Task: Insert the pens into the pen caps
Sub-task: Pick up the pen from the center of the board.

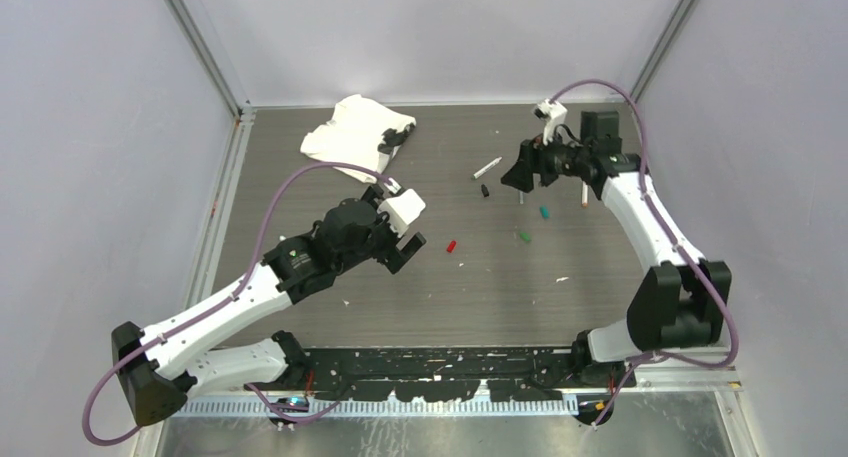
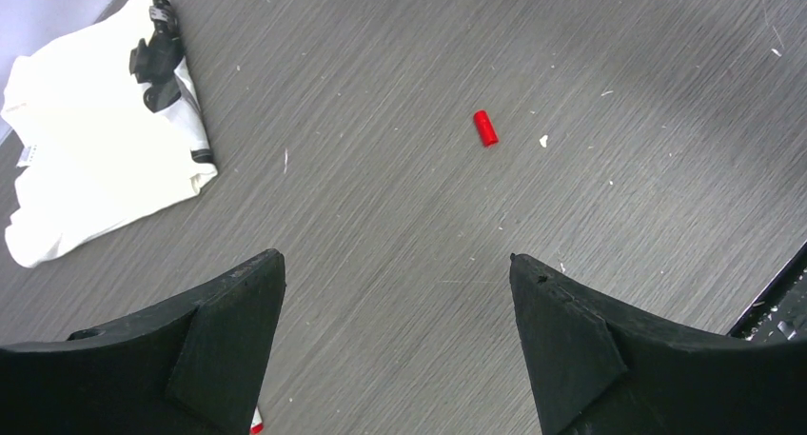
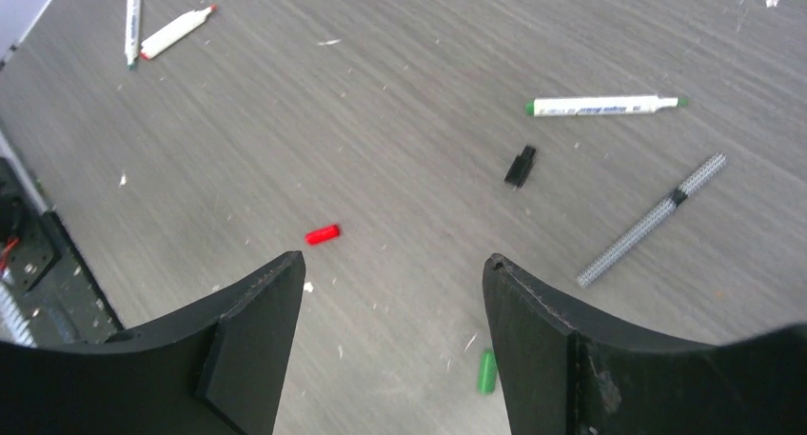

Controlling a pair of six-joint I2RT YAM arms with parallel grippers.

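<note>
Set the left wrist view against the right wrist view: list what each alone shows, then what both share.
Left wrist only: the white cloth, crumpled at the upper left. Right wrist only: the green-ended white pen, the red-tipped white pen, the far-left white pen, the grey pen, the black cap and the green cap. Both: the red cap lying on the grey table; each also shows its own open tool, the left tool and the right tool.

A red-and-white thing (image 2: 255, 422) is mostly hidden beneath one finger (image 2: 224, 349) of the left gripper (image 2: 395, 256)
</note>
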